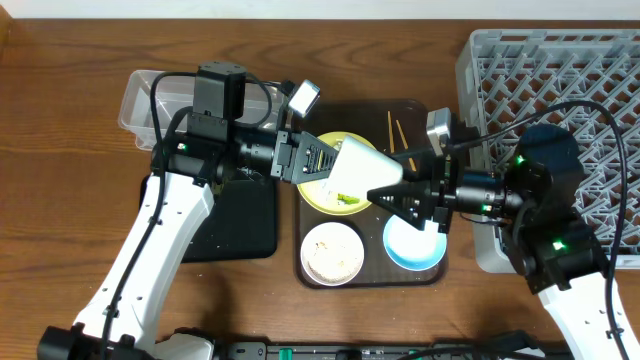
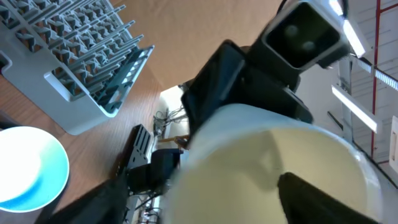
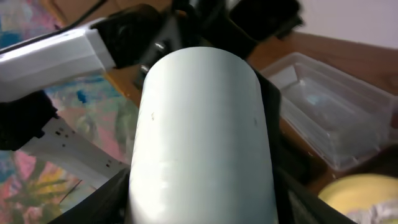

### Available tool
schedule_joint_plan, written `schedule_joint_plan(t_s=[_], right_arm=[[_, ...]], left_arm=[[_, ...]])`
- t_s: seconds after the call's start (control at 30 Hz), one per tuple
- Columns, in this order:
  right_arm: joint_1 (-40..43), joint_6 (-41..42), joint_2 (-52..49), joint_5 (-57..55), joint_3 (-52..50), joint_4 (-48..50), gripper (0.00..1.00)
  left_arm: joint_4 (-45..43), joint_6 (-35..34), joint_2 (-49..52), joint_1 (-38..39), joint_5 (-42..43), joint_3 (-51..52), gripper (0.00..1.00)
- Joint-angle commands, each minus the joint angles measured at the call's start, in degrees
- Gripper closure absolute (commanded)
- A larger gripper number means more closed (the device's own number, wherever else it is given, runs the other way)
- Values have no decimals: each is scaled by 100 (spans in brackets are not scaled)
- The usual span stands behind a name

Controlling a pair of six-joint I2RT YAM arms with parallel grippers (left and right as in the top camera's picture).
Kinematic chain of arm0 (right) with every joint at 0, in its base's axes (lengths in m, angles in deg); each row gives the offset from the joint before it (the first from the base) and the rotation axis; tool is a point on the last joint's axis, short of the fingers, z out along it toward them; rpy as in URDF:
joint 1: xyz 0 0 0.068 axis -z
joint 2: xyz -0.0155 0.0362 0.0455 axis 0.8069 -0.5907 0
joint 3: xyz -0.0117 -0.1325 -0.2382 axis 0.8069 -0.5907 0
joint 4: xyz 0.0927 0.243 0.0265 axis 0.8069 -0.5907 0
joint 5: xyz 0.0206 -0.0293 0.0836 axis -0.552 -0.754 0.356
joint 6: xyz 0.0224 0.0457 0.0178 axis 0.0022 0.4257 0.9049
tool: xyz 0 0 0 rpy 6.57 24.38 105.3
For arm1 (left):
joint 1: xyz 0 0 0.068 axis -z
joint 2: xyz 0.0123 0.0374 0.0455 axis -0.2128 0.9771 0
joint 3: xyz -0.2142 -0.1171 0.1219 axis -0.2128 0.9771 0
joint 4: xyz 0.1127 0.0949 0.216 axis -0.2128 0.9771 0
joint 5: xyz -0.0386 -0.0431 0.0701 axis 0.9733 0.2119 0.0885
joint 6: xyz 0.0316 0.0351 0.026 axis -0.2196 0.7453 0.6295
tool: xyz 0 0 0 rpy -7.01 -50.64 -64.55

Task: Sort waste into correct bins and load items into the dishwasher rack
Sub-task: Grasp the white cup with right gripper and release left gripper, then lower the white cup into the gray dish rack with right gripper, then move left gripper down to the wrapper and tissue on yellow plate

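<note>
1. The white cup (image 1: 362,165) is in the air over the middle of the brown tray (image 1: 375,272), lying on its side. Its wide mouth points to 9 o'clock and its narrow base to 3 o'clock.
2. In the right wrist view its outer wall (image 3: 199,137) is plain, smooth and pale. In the left wrist view I see the cream inside (image 2: 280,155).
3. The right gripper (image 1: 385,192) is clamped on the base end of the cup, with one finger on each side of the wall.
4. The left gripper (image 1: 328,162) is at the mouth of the cup with its jaws wide apart. I cannot tell if they press on the rim.
5. Under the cup lies a yellow plate (image 1: 312,195) with some green scraps on it.
6. On the tray at 7 o'clock stands a white bowl (image 1: 305,250) with pale beige leftovers. At 5 o'clock stands a blue bowl (image 1: 415,258).
7. Chopsticks (image 1: 391,130) lie on the tray at 1 o'clock.
8. The grey dishwasher rack (image 1: 560,70) is at 2 o'clock from the tray, at the table edge.
9. A clear plastic bin (image 1: 140,100) is at 10 o'clock and a black container (image 1: 240,220) is at 9 o'clock, just beside the tray.
10. Everything stands on a brown wooden table (image 1: 60,200). A white wall (image 1: 300,6) runs along its 12 o'clock side.
</note>
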State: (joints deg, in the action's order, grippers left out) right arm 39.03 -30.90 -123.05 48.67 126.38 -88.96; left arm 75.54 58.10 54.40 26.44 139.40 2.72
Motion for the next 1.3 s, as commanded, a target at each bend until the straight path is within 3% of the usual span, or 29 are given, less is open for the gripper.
schedule_joint_plan(t_s=[0.0, 0.2, 0.4, 0.6, 0.77, 1.07, 1.13, 1.27], right_arm=[[531, 63, 284, -15, 90, -299, 64], [2166, 63, 804, -706, 94, -2000, 67], [3327, 129, 905, -3340, 317, -4146, 75], [3668, 125, 686, -5589, 636, -5060, 68], [3665, 125, 269, -5949, 645, -5386, 70], [3644, -238, -992, -5635, 638, -5963, 73], [3644, -245, -1167, -5619, 638, -5991, 71], [3644, -243, -1373, -5624, 638, -5805, 43]], left_arm=[[0, -68, -24, 0, 140, -83, 17], [0, -83, -24, 0, 138, -83, 13], [2, -83, -24, 0, 138, -83, 10], [0, -81, -24, 0, 136, -83, 9], [0, -81, -24, 0, 136, -83, 9], [0, -81, -24, 0, 133, -83, 9], [0, -81, -24, 0, 133, -83, 9], [0, -81, -24, 0, 136, -83, 9]])
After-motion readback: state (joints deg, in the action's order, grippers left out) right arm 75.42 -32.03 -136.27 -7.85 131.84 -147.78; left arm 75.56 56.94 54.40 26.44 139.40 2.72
